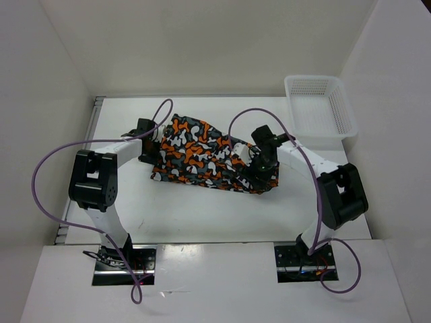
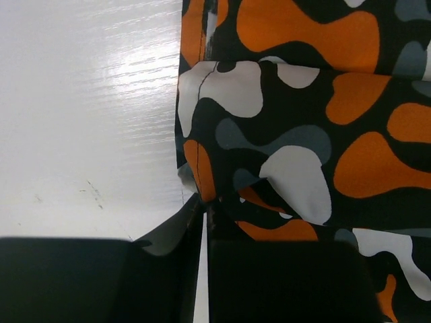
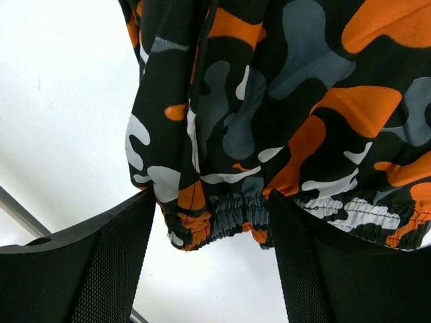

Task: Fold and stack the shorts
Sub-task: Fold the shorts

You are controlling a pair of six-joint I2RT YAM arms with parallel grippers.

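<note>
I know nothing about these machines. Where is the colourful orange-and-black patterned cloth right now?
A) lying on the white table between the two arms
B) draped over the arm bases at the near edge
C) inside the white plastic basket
A: the orange-and-black blotch-print cloth shorts lie on the white table, while the white plastic mesh basket stands apart at the far right corner with no cloth in it.

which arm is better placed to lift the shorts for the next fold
Probably left: the left claw is shut on the edge of the shorts; the right claw stands open around the waistband.
</note>
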